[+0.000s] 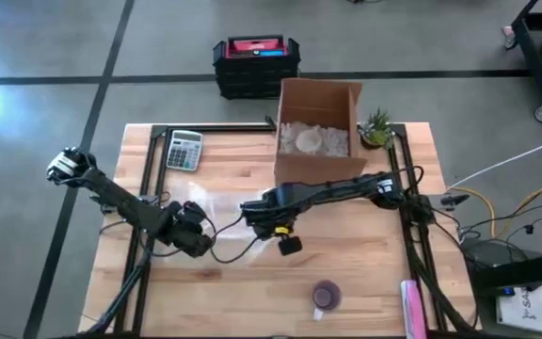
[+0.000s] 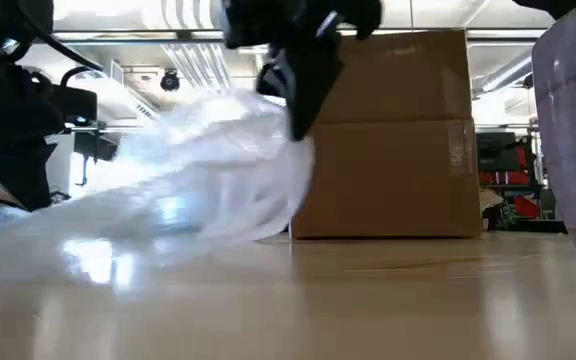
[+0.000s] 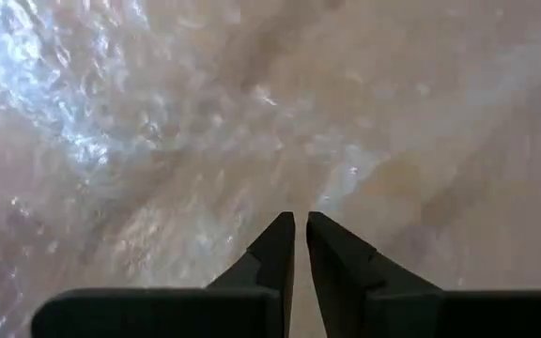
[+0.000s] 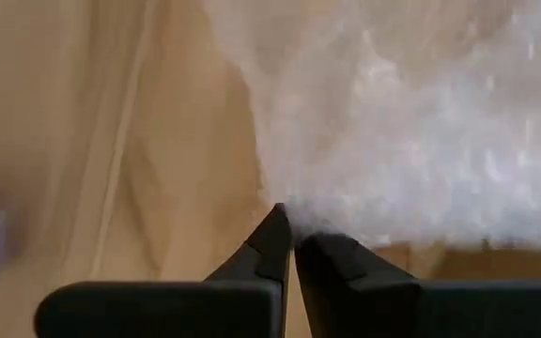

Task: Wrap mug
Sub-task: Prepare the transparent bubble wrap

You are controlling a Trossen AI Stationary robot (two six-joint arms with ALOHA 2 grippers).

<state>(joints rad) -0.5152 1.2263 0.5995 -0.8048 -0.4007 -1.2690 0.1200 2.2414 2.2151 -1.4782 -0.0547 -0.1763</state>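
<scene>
Both claws, right (image 4: 287, 235) and left (image 3: 299, 230), pinched on clear crinkled bubble wrap (image 2: 198, 180)

A clear bubble-textured wrap (image 1: 216, 209), a purple mug (image 1: 326, 298), a brown cardboard box (image 1: 316, 132).

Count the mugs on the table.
1. A purple mug stands near the table's front edge, right of center, apart from both arms. Others could be hidden inside the cardboard box.

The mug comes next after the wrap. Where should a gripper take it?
Probably from straight above, on the rim of the purple mug: it stands upright and open-topped, alone near the table's front edge. Its handle seems to point toward that edge, so grip the rim away from it.
</scene>
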